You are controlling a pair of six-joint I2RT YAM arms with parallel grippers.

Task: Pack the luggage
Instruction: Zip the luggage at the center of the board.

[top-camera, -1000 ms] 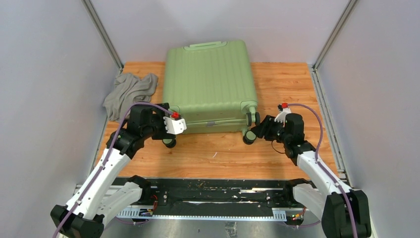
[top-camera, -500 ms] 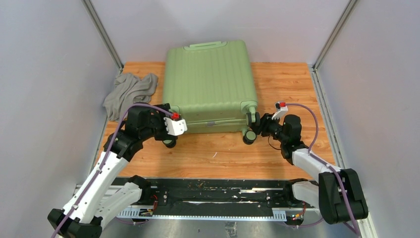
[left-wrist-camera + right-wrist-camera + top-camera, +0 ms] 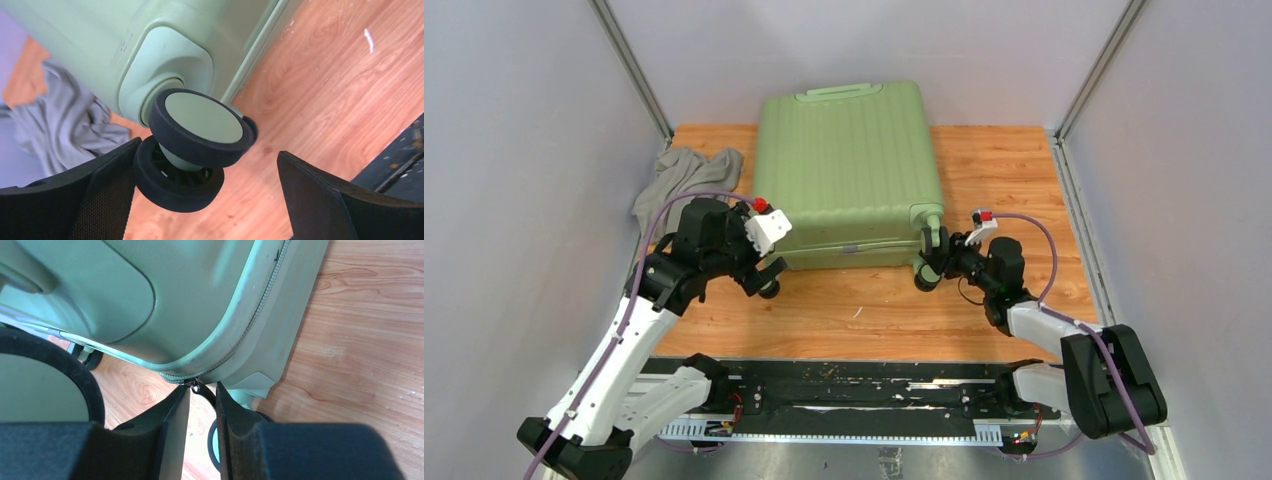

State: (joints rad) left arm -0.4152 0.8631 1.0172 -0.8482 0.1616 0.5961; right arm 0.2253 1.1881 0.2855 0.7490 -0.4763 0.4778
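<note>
Top external: ribbed luggage (image 3: pixel 844 160) (hard-shell).

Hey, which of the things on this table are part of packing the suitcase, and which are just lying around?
Part of the job:
suitcase, closed
its zip pull, inside the right gripper
left gripper, open around a wheel
grey cloth, probably to be packed

Just lying about:
white fleck on the wooden table

Wheel (image 3: pixel 202 125) of the luggage (image 3: pixel 100 35) hung over the wooden desk (image 3: pixel 325 90), left pincer (image 3: pixel 207 150) spread wide around it, grey cloth (image 3: pixel 65 120) lay behind.
</note>
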